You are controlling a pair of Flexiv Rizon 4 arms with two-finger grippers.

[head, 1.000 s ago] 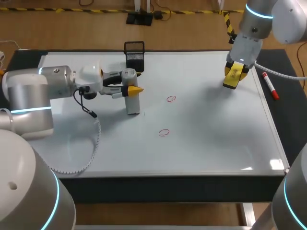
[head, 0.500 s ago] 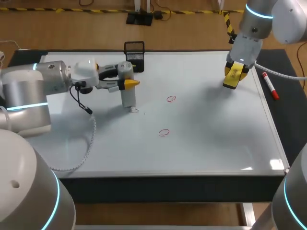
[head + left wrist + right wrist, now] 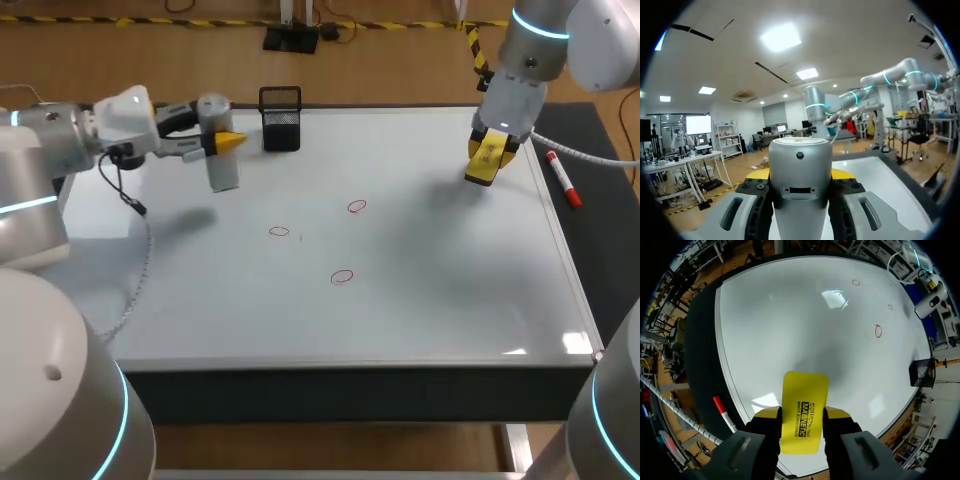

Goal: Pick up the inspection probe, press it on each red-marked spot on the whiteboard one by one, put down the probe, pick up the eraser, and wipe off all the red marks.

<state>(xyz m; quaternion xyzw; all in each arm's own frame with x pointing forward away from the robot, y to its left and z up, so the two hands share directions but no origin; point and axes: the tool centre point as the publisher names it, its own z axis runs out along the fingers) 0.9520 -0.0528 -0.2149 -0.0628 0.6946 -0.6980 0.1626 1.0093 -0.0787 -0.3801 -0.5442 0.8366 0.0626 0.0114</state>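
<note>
Probe [image 3: 222, 172] held above the whiteboard's [image 3: 450, 290] far left corner, eraser [image 3: 482, 168] gripped over its far right.

The probe is a smooth, matt grey metal cylinder with a flat top. It stands upright in the left gripper [image 3: 222, 141], whose yellow-tipped fingers are spread just its width and press it from both sides. It is clear of the board, and its shadow falls apart from it. The right gripper [image 3: 490, 152] clamps a flat, glossy yellow eraser with rounded corners, fingers closed narrowly on its two long edges, hanging above the board. The whiteboard is glossy white with a thin pale frame. Three red marks [image 3: 342, 277], thin hand-drawn ovals, sit mid-board. A black mesh holder [image 3: 281, 122] stands at the far edge, and a red-capped marker [image 3: 563, 180] lies on the dark mat beside the board.
</note>
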